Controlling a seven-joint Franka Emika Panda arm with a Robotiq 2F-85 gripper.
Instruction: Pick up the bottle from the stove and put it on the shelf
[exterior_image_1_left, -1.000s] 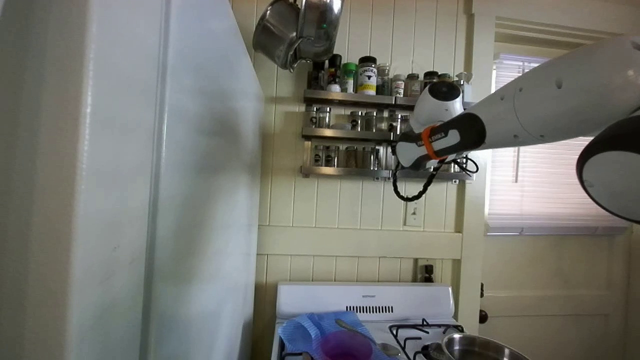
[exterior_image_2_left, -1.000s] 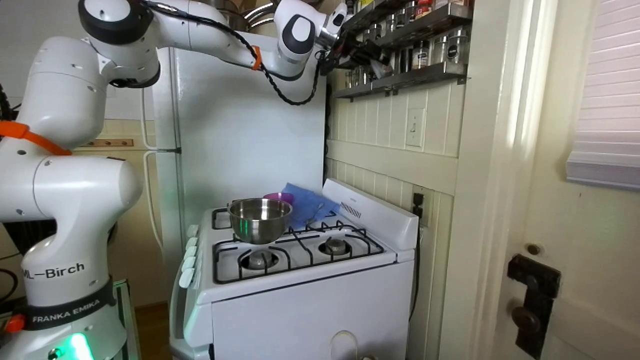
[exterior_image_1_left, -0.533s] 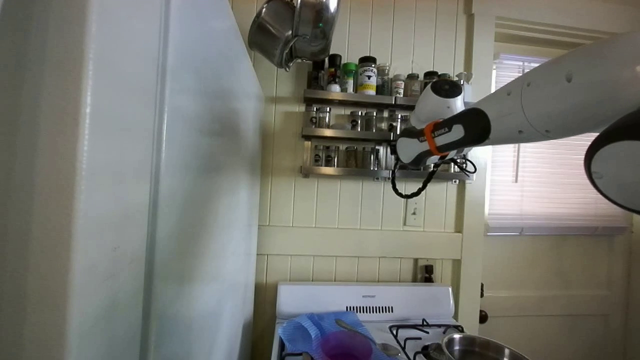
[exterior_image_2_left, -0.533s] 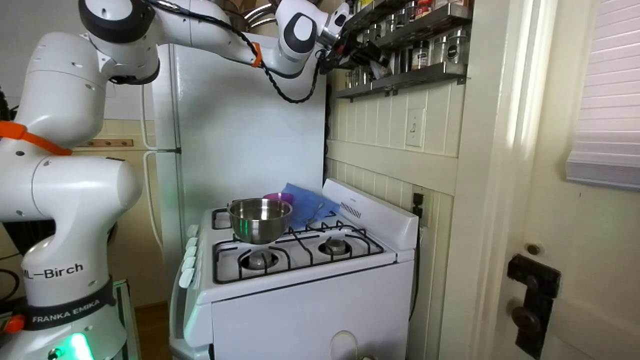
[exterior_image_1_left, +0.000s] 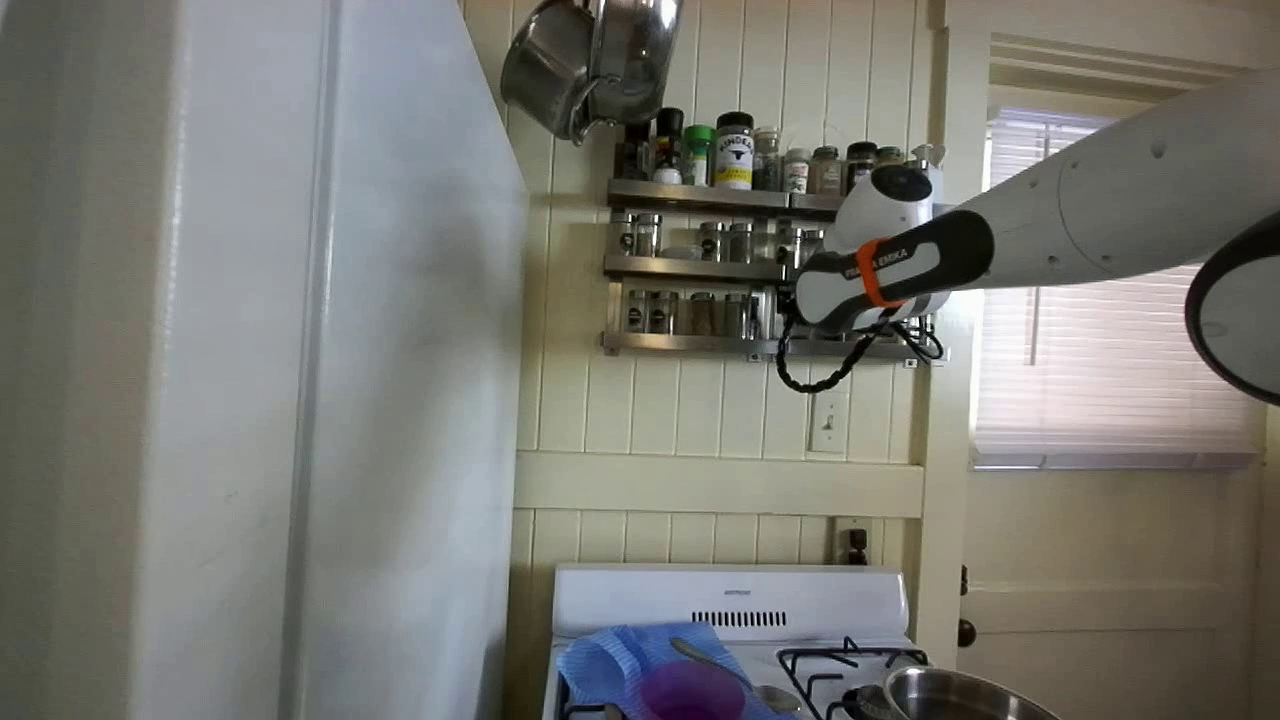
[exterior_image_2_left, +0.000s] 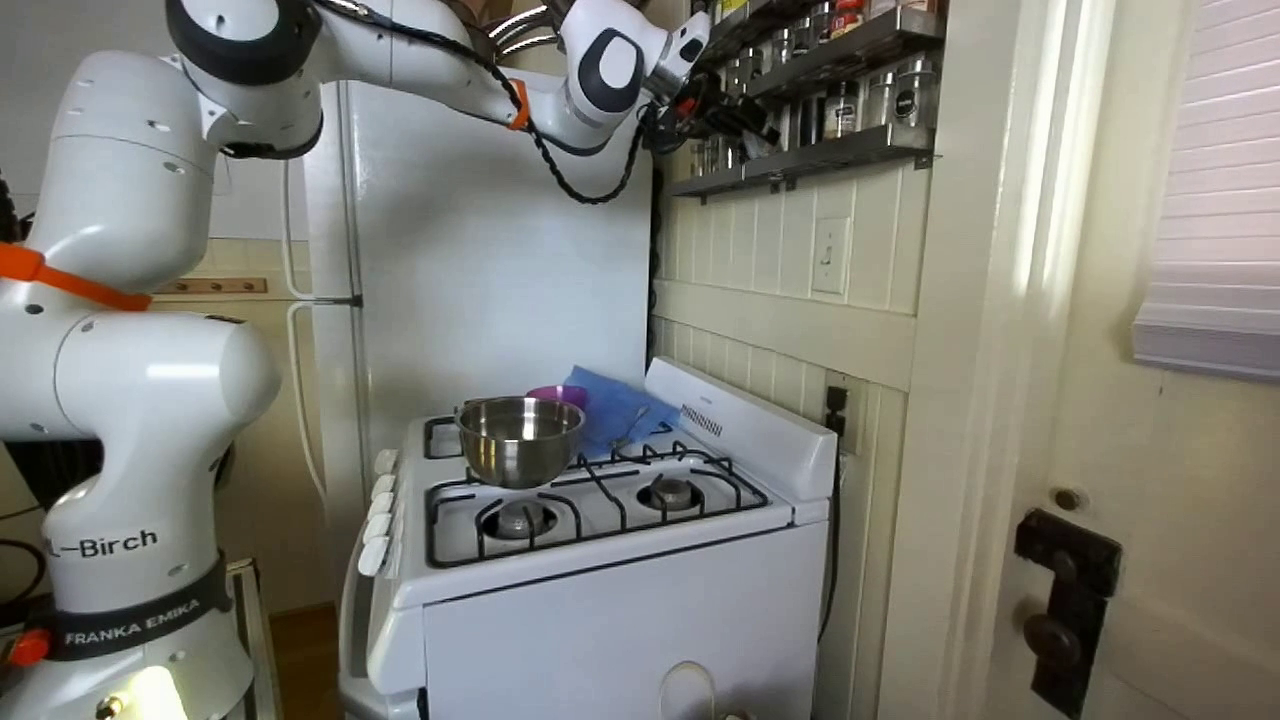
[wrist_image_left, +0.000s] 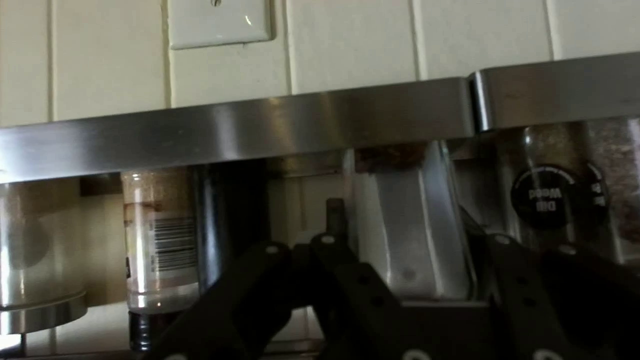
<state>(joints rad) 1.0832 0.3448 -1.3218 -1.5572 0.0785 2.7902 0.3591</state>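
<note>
In the wrist view, which stands upside down, a clear pale bottle (wrist_image_left: 412, 235) sits between the dark fingers of my gripper (wrist_image_left: 403, 217), which is shut on it. The bottle's base end passes behind the steel rail of the shelf (wrist_image_left: 235, 132), among the jars of the lowest tier. An exterior view shows the gripper (exterior_image_2_left: 755, 120) at that tier, tilted downward, with a little of the pale bottle (exterior_image_2_left: 763, 143) below the fingers. Whether its base rests on the shelf, I cannot tell. My wrist hides gripper and bottle in an exterior view. The white stove (exterior_image_2_left: 620, 600) stands far below.
A dark jar (wrist_image_left: 230, 215) and a barcoded jar (wrist_image_left: 162, 245) stand on one side of the bottle, a Dill Weed jar (wrist_image_left: 540, 200) on the other. Jars line the tier above. Pans (exterior_image_1_left: 590, 70) hang near the shelf. A steel bowl (exterior_image_2_left: 520, 440) is on the stove.
The arm has shifted slightly, its forearm rising and the hand edging toward the shelf. The bottle stays between the fingers. The base light turned from green to yellowish white; the hanging pans sway slightly.
</note>
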